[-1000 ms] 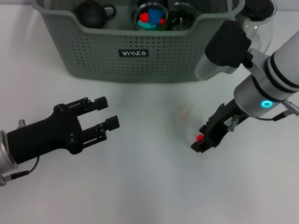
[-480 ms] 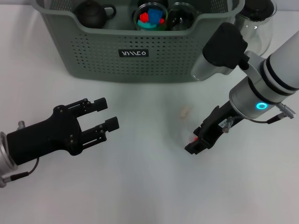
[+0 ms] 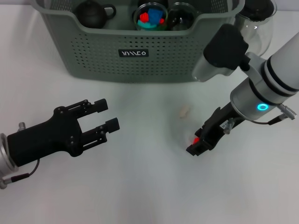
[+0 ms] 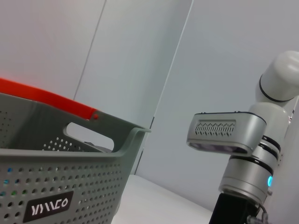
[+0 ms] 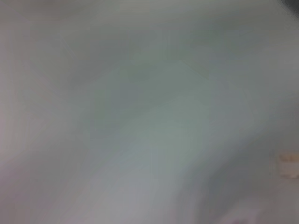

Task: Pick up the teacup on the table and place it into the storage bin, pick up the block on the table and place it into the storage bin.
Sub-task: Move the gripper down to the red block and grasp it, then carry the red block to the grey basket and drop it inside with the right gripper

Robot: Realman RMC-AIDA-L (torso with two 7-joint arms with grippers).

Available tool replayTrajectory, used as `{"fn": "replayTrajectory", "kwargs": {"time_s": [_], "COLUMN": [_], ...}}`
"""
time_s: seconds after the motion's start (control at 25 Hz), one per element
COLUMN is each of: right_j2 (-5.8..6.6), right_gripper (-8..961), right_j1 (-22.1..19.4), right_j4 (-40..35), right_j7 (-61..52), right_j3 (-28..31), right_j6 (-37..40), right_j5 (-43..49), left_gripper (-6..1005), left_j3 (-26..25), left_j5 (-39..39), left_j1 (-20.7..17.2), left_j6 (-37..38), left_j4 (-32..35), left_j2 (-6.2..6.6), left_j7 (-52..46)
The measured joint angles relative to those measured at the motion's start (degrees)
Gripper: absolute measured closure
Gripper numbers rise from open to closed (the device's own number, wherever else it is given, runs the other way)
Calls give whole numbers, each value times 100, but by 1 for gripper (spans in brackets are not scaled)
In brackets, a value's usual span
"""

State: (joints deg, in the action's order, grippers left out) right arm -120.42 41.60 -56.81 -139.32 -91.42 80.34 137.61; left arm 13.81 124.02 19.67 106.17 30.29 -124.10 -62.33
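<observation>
I read one dark label [image 3: 133, 53] on the front wall of the storage bin [image 3: 93, 46], white strokes that look like "VIVICO"; I cannot make the letters out for certain. The same label shows in the left wrist view, low on the perforated wall. The only other writing I find is on a small sticker on the right gripper.

Counting from the head view: one storage bin at twelve o'clock on the white table [image 3: 140, 186]. Inside it I see one dark teapot [image 3: 93, 12] at the bin's ten o'clock, one round dish [image 3: 150, 17] of red and blue blocks near its middle, and one dark glass cup [image 3: 182, 15] just beside that dish. One clear glass pitcher [image 3: 258, 21] with a black lid stands outside the bin at about one o'clock. One small pale scrap [image 3: 185, 111] lies on the table near the centre.

The right gripper [image 3: 200, 143] is down at the table at about four o'clock, and one small red block [image 3: 196, 140] shows at its fingertips; the fingers are still open around it, though most of the block is hidden. The left gripper [image 3: 103, 115] hangs above the table at about eight o'clock, fingers spread with a clear gap and nothing between them.

The right wrist view gives me only a blur.
</observation>
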Motion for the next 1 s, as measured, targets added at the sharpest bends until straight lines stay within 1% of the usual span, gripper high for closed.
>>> {"fn": "replayTrajectory", "kwargs": {"time_s": [0.24,0.56,0.8,0.84,0.92,1.0], "right_j2": [1,1,10,15,24,28], "right_gripper": [413,498,690,708,743,778], "right_j1": [-37,-36,-22,-41,-123,-304], "right_j4": [19,120,124,56,-233,-867], "right_j7": [93,-88,-307,-328,-349,-350], "right_j3": [-220,-231,-177,-152,-3,393], "right_j6": [-158,-241,-245,-224,-84,367], "right_j5": [3,26,152,149,136,114], "left_gripper": [398,398,399,399,399,399], "left_j3": [6,5,11,9,5,2], "left_j5": [0,0,0,0,-1,-1], "left_j1": [-6,-16,-17,-17,-25,-29], "left_j6": [0,6,9,9,9,10], "left_j4": [-8,-14,-14,-14,-15,-14], "left_j2": [-2,-9,-9,-9,-10,-9], "left_j7": [1,1,1,1,1,1]}}
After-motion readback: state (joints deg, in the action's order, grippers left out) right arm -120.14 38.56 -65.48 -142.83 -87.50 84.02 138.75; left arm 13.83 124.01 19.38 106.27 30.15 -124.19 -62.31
